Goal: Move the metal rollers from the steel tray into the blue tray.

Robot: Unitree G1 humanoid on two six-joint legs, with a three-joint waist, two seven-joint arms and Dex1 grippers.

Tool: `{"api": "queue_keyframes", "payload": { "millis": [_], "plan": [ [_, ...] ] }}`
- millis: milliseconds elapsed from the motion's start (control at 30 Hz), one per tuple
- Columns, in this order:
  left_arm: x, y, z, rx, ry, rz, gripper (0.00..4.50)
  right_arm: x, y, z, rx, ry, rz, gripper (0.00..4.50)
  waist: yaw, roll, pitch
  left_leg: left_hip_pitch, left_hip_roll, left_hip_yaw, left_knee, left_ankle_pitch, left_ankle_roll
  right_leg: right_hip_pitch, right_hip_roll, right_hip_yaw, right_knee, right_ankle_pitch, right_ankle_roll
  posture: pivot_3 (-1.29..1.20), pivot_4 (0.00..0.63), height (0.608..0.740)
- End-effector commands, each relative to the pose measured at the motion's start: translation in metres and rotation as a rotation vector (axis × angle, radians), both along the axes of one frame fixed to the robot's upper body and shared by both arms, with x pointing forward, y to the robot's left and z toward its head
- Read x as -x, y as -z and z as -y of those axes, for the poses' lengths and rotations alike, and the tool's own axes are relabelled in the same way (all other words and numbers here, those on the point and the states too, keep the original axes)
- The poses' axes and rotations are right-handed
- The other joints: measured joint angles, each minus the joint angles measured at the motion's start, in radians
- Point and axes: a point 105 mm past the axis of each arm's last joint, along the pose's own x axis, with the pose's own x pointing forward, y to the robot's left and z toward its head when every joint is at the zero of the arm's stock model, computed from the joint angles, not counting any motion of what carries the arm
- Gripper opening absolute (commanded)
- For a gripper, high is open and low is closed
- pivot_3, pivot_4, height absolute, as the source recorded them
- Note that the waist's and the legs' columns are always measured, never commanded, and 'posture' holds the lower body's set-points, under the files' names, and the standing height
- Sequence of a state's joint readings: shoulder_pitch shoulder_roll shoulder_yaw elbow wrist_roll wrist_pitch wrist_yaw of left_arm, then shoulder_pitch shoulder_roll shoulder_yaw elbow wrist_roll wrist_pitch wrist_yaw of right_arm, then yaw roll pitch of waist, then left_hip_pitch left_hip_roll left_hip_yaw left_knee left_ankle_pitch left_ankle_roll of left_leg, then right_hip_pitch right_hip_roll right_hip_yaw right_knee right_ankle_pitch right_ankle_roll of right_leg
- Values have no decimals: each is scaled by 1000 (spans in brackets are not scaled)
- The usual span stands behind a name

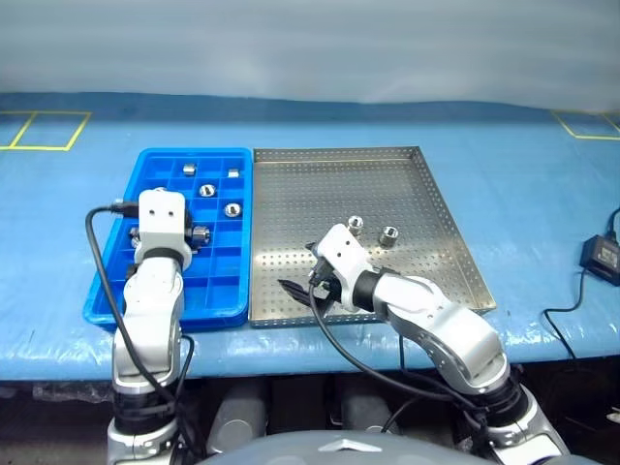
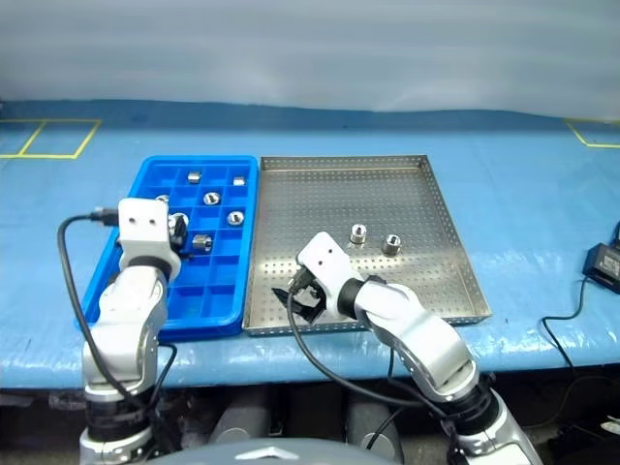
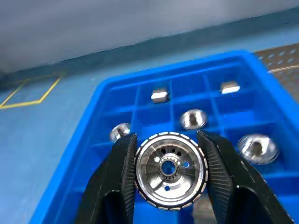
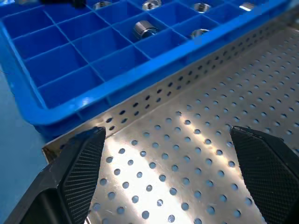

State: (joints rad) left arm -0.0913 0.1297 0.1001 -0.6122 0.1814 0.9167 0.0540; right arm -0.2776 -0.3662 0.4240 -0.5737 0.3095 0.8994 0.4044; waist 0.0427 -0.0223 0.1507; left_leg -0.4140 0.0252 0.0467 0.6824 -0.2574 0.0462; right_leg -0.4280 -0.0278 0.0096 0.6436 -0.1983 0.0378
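My left gripper (image 3: 166,142) is shut on a metal roller (image 3: 170,169), a shiny ribbed cylinder with a central hole. It holds the roller just above the middle compartments of the blue tray (image 1: 219,283). Several more rollers lie in the tray's far compartments, such as one (image 1: 206,190) and another (image 1: 232,208). Two rollers (image 1: 356,225) (image 1: 389,233) stand on the steel tray (image 1: 329,184), right of its middle. My right gripper (image 1: 300,294) hangs open and holds nothing over the steel tray's near left corner, its fingers (image 4: 77,175) spread wide above the perforated sheet.
The two trays sit side by side on the blue table cover, the blue one on the left. A black box with a cable (image 1: 601,257) lies at the right edge. Yellow tape lines (image 1: 39,131) mark the far left. The table's front edge runs just below both trays.
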Motion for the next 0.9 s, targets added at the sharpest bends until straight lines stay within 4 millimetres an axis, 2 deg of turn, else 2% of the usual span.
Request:
{"api": "queue_keyframes", "payload": {
  "millis": [33, 167, 367, 433, 533, 600, 700, 767, 900],
  "plan": [
    [12, -17, -1, -3, -48, 70, 1726, 1, -9, -9, -20, -60, 43, 4500, 15, 0, 0, 0, 0, 0, 0, 0, 0, 0, 0, 0, 0, 0, 0, 210, 150, 740],
    [20, -6, -5, 21, -92, 26, 1726, 3, -8, -13, -25, -79, 44, 4500, 30, 0, 0, 0, 0, 0, 1, 0, 0, 0, -1, 0, 0, -1, 1, 216, 150, 740],
    [21, 13, -4, 81, -94, -55, 1726, 6, -5, -11, -24, -68, 35, 4500, 31, 0, 0, -1, 0, 0, 0, 0, 0, 0, -1, -1, 0, -1, 0, 213, 150, 740],
    [22, 18, -5, 83, -102, -83, 2450, 6, -5, -8, -26, -51, 35, 4500, 31, 0, 0, -1, 0, -1, 0, 0, 0, 0, -1, -1, 0, -1, -1, 213, 150, 740],
    [14, 12, 2, 74, -69, -67, 3385, 6, -6, -2, -33, -12, 33, 4500, 27, 0, 0, -1, 1, -1, 0, 0, 0, 0, -1, -1, 0, -2, -1, 153, 150, 740],
    [4, 0, 12, 72, 0, -19, 4017, 5, -6, 4, -38, 21, 31, 4500, 29, 0, 0, -1, 1, -1, 0, 0, 0, 0, -1, -2, 0, -2, -1, 121, 150, 740],
    [-11, -19, 36, 89, 156, 45, 4017, 6, -5, 16, -40, 84, 23, 4500, 25, 0, 0, -1, 0, -1, 1, 0, 0, 0, -1, -2, 0, -3, 0, 96, 150, 740],
    [-19, -25, 64, 131, 345, 46, 4017, 6, -3, 27, -33, 137, 14, 4500, 20, 0, 0, -1, 0, 0, 1, 0, 0, 0, -2, -2, 0, -2, -1, 78, 150, 740],
    [-21, -18, 119, 163, 727, -54, 4017, 10, 3, 51, -8, 245, -1, 4500, -4, 0, 0, -1, -1, 0, 0, -1, 1, -1, -2, -1, 0, -1, -4, 12, 150, 740]
  ]
}}
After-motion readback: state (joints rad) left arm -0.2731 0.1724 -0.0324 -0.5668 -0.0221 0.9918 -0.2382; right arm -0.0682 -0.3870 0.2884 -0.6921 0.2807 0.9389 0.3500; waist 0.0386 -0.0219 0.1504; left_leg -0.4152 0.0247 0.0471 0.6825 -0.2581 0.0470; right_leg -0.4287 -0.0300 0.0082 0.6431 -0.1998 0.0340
